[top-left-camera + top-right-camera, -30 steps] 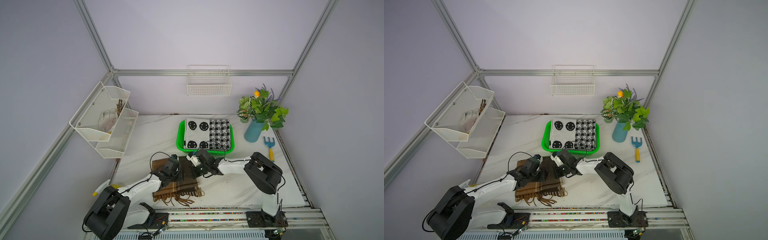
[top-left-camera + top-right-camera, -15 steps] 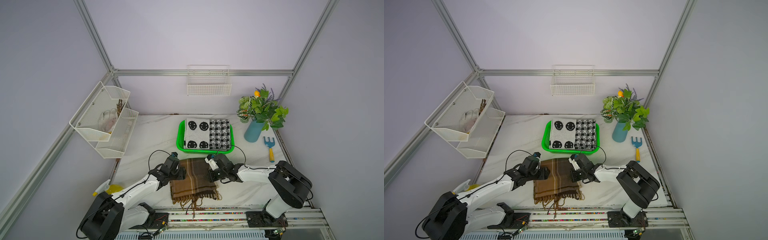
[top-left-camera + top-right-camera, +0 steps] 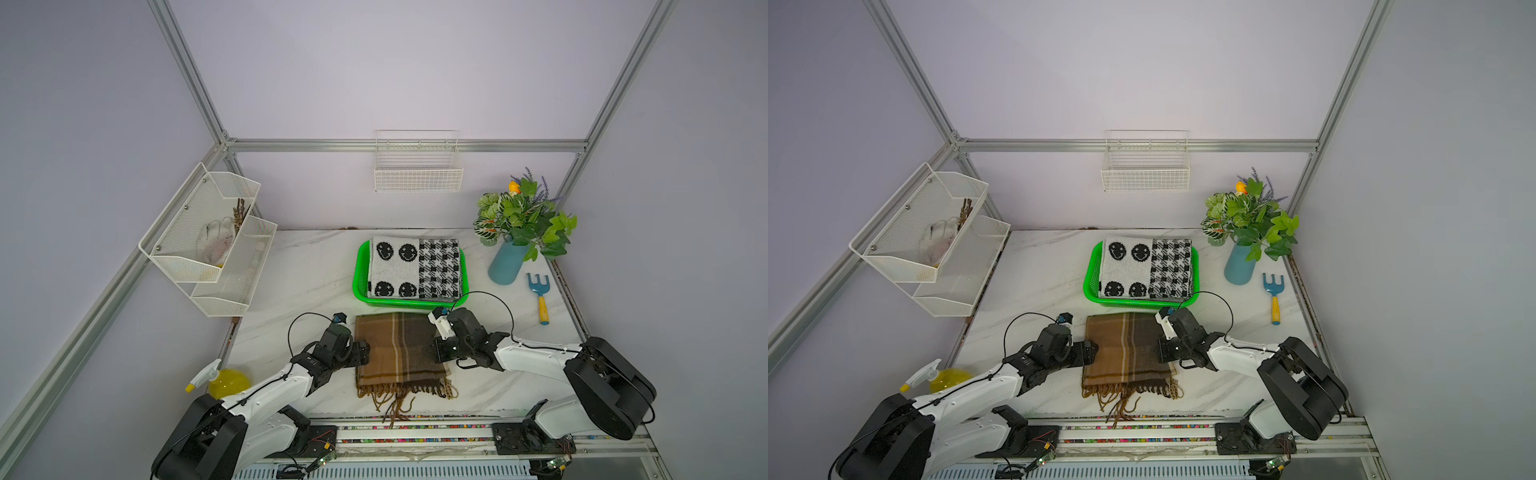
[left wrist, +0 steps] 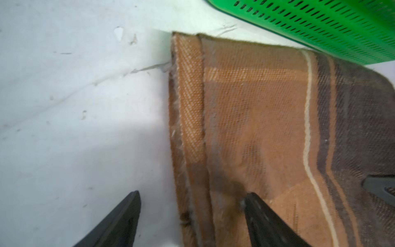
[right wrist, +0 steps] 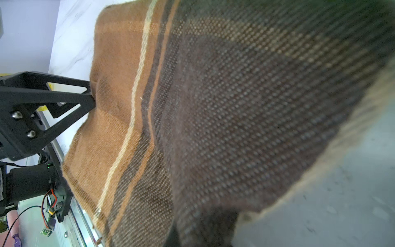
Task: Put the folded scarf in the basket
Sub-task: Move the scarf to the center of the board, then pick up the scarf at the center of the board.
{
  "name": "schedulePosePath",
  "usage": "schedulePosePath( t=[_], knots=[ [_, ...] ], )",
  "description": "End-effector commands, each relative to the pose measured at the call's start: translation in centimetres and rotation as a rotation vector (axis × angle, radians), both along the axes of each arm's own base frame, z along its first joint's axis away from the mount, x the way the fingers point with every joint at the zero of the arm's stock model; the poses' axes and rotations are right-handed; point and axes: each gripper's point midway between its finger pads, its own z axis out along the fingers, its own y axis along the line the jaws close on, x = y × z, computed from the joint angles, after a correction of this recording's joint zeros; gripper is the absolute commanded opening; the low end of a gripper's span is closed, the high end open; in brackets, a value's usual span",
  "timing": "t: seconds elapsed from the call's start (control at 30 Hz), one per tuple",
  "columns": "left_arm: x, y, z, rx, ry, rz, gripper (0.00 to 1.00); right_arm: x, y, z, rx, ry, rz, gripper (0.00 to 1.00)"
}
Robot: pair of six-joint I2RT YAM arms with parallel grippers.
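Brown plaid scarf is now laid out as a tidy folded rectangle on the table, just in front of the basket but not in it yet. A second ago it was already folded flat and off toward the left arm, with both grippers crowded onto it, so it has pretty clearly just been slid to the right since. The left gripper has been let go wide: one of its fingers is seen over the scarf's edge, the other over bare table, nothing pinched. The right gripper is clamped shut at the opposite edge. Cloth is pulled up close against the right wrist lens, so that side looks to be held, though the tips are hidden. Folding can probably be counted as done, and only the lift into the basket is left. A black-and-white knit cloth already fills the basket, so the scarf would have to be set on top.
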Motion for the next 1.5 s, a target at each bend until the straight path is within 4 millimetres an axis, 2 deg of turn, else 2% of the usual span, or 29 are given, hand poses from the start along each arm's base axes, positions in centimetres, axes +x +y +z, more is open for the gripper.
schedulePosePath(
  t=[0.0, 0.1, 0.23, 0.47, 0.57, 0.67, 0.77, 0.83, 1.03, 1.23, 1.33, 1.47],
  knots=[
    [-0.6, -2.1, -0.8, -0.119, 0.055, -0.045, 0.79, 0.1, 0.2, 0.3, 0.021, -0.016, 0.003, 0.00],
    [-1.4, -3.3, -1.5, -0.196, 0.089, -0.080, 0.75, 0.1, 0.2, 0.4, 0.020, -0.020, -0.001, 0.00],
    [-2.5, -3.9, -2.2, -0.253, 0.111, -0.101, 0.71, 0.0, 0.5, 0.4, 0.030, -0.015, 0.003, 0.00],
    [-2.4, -5.7, -2.1, -0.340, 0.091, -0.147, 0.53, -0.2, 1.1, 0.2, 0.033, -0.016, 0.015, 0.00],
    [-2.0, -6.2, -2.2, -0.305, 0.081, -0.161, 0.36, -0.2, 1.3, 0.2, 0.036, -0.018, 0.018, 0.00],
    [-2.0, -6.9, -1.9, -0.314, 0.075, -0.188, 0.08, -0.3, 1.4, 0.5, 0.039, -0.028, 0.024, 0.00],
    [-1.8, -7.2, -1.3, -0.325, 0.061, -0.194, 0.00, -0.2, 1.5, 1.2, 0.046, -0.050, 0.025, 0.00],
    [-1.8, -7.2, -0.6, -0.330, 0.048, -0.199, 0.00, -0.3, 1.5, 1.6, 0.052, -0.057, 0.027, 0.00],
    [-1.9, -7.2, 3.6, -0.353, -0.034, -0.209, 0.00, -1.1, 1.3, 4.3, 0.098, -0.098, 0.035, 0.00],
    [-0.6, -6.8, 10.1, -0.328, -0.166, -0.211, 0.00, -1.1, 1.4, 10.1, 0.177, -0.207, 0.043, 0.00],
    [0.3, -7.5, 13.5, -0.340, -0.219, -0.232, 0.00, -0.6, 1.4, 12.7, 0.175, -0.252, 0.039, 0.00],
    [1.4, -9.0, 17.4, -0.380, -0.263, -0.272, 0.00, 0.2, 1.8, 17.4, 0.207, -0.319, 0.036, 0.00]
  ],
)
